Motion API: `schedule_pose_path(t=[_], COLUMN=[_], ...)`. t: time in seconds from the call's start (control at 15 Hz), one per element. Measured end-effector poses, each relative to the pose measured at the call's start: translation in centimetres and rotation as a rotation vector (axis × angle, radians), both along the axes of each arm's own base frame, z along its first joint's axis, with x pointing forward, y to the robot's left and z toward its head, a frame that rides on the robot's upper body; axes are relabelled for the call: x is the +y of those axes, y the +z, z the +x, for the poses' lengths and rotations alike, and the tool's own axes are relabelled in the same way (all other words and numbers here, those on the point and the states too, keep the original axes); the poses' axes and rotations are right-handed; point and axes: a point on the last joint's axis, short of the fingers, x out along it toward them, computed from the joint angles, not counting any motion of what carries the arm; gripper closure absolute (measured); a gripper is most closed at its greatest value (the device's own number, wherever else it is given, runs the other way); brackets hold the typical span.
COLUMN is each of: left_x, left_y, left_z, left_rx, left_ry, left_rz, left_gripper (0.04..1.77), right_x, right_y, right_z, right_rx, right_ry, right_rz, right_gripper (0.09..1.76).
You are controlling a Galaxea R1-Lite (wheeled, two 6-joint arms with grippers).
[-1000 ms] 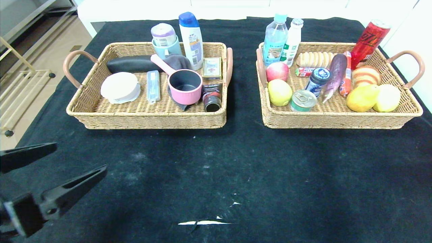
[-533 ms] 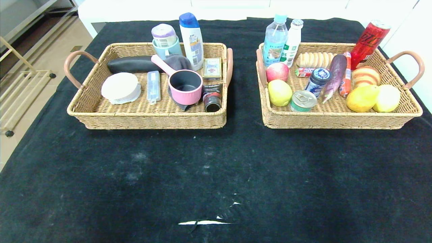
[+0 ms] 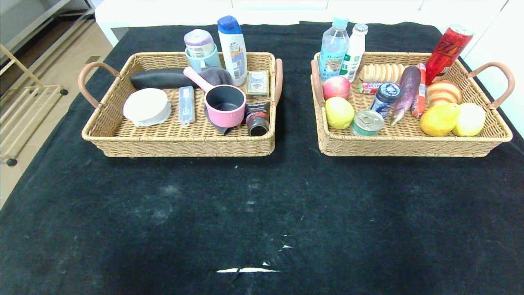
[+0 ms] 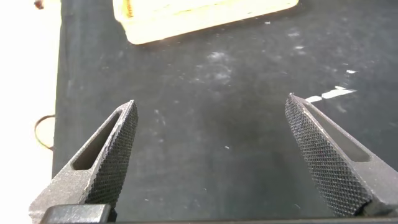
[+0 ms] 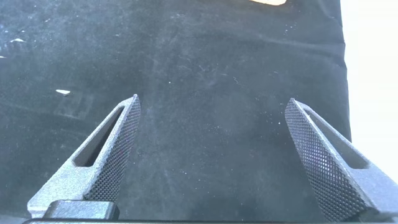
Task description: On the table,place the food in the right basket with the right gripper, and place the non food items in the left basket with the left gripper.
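While both arms sit drawn back toward the robot and out of the head view, everything the task names already lies inside a basket, so the relation that matters is that nothing loose lies between the claws and the baskets.

The left claw [image 4: 211, 162] hangs over bare black tabletop [image 3: 262, 213] with its jaws spread wide and nothing between them; the left basket [image 3: 180, 143] lies ahead of it, only its near wall showing in the wrist view. Inside that basket the case [image 3: 186, 105] lies with its long axis running away from the robot, and the pink saucepan [image 3: 224, 105] sits on the dark cloth [image 3: 216, 76], its handle pointing forward and to the left.

The right claw [image 5: 211, 155] is likewise wide open and empty above the cloth-covered tabletop. The right basket [image 3: 409, 143] is ahead of it, holding the tin [image 3: 367, 122] upright by the near wall and the blue jar [image 3: 385, 99] just behind it.

Judging by this, sorting looks finished; neither arm has a nearer target.
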Motion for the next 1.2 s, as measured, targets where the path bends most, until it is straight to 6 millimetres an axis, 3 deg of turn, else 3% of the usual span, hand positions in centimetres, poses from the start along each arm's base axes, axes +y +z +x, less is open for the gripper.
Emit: schedule_pose_path(t=[0.4, 0.67, 0.93, 1.2], left_x=[-0.5, -0.4, -0.1, 0.0], left_y=[-4.5, -7.5, -10.8, -13.5], left_z=[-0.9, 1.1, 3.4, 4.6], left_rx=[-0.067, -0.155, -0.164, -0.085], left_ry=[-0.080, -0.025, 0.098, 0.146], left_rz=[-0.003, -0.004, -0.035, -0.081], left_gripper=[0.09, 0.09, 0.09, 0.09], right_x=[0.0, -0.2, -0.2, -0.3], right_y=[-2.6, -3.8, -7.5, -11.0], right_z=[-0.3, 1.5, 4.9, 6.3], right_rx=[-0.077, -0.228, -0.308, -0.181], right_ry=[-0.010, -0.061, -0.076, -0.117], right_rz=[0.015, 0.100, 0.055, 0.003], right_gripper=[0.15, 0.15, 0.15, 0.15])
